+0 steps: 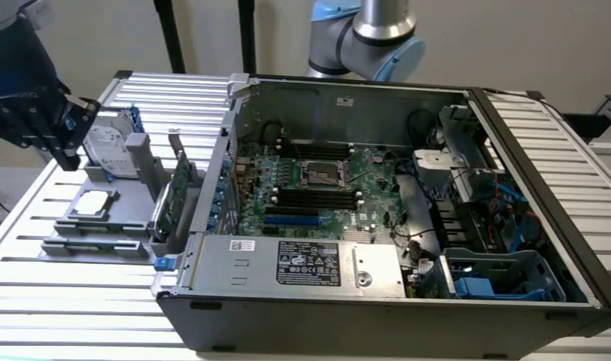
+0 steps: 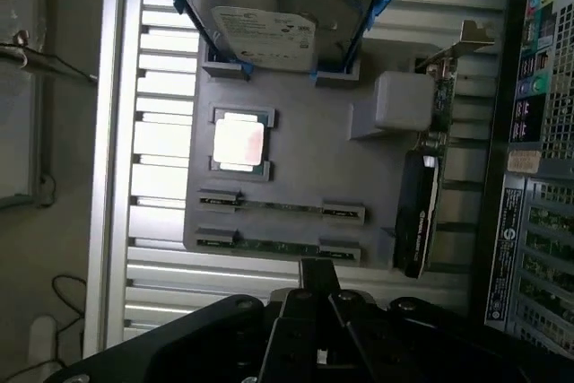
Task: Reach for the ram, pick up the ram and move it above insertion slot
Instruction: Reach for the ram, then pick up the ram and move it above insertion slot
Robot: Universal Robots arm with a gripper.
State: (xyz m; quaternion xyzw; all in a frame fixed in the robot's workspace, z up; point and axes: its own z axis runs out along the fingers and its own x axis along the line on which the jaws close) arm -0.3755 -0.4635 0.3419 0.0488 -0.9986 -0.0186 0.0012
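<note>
Jaws shut. The gripper (image 2: pixel 316 271) hung well clear of the nearer ram (image 2: pixel 280 247), not touching. Both sticks sat on edge in the gray fixture (image 2: pixel 305 159) end clips — likely to present the top edge for pinching.

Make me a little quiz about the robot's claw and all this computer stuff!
1. True or false: the hard drive sits between blue rails.
2. How many ram sticks lie on the gray tray? A) one B) two C) four
3. Fill in: the claw is outside the case, close to the ____.

Key: 1 true. 2 B. 3 tray.
</note>
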